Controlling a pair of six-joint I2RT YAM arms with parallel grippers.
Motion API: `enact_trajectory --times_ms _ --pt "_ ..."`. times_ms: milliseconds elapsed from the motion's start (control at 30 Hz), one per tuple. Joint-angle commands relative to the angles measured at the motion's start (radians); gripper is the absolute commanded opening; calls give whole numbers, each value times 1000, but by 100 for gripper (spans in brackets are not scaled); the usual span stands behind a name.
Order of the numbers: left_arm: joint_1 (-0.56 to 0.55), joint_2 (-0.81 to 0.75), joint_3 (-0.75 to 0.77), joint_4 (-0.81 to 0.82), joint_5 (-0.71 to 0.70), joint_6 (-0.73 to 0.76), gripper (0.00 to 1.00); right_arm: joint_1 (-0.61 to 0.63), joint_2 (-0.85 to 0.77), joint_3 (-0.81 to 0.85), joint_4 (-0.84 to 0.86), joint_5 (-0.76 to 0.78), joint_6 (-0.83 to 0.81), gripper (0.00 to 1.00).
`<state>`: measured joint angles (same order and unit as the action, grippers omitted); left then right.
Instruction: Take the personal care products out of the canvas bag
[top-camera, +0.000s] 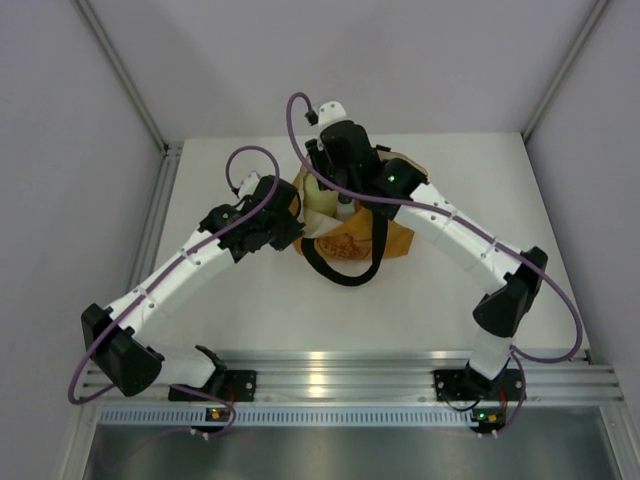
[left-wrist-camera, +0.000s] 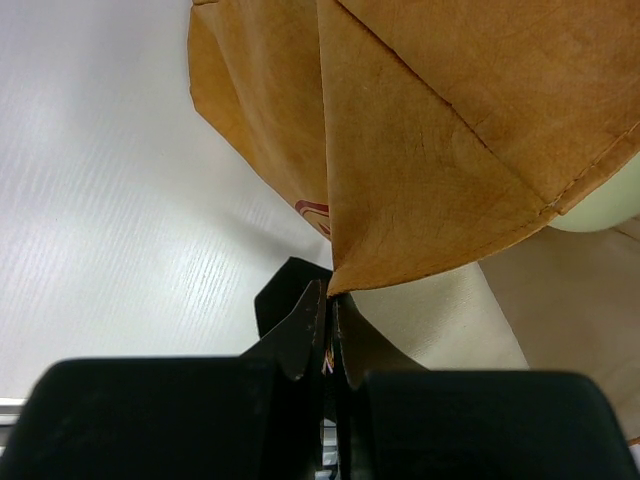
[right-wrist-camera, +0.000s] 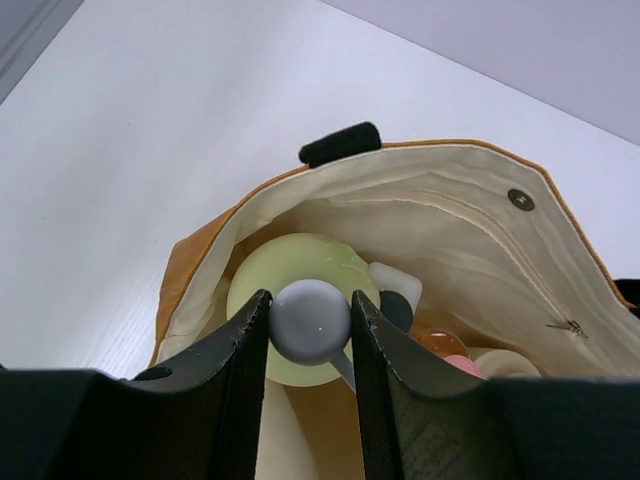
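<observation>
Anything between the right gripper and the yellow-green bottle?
Nothing: the right wrist view shows the right gripper straddling the cap of the bottle, jaws against both sides, inside the bag.

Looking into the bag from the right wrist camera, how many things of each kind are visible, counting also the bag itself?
Bottles: 3 (pale yellow-green bottle, white bottle, orange bottle)
Jars: 1 (cream jar, only partly visible)
Bags: 1 (canvas bag)
Total: 5

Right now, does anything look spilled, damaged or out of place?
Nothing stands out: left gripper pinches the tan canvas bag at its edge, right gripper grips the pale yellow-green bottle by its cap. No spill or tear shows.
</observation>
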<state>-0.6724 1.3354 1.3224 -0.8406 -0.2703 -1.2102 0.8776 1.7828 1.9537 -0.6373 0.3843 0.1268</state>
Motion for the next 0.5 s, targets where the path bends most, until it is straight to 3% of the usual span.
enact_trajectory --times_ms 0,467 --pt "-3 8 34 8 -3 -15 0 27 -117 114 91 28 -26 0" --pt "-3 8 32 6 -1 -17 0 49 -123 250 -4 77 -95 0"
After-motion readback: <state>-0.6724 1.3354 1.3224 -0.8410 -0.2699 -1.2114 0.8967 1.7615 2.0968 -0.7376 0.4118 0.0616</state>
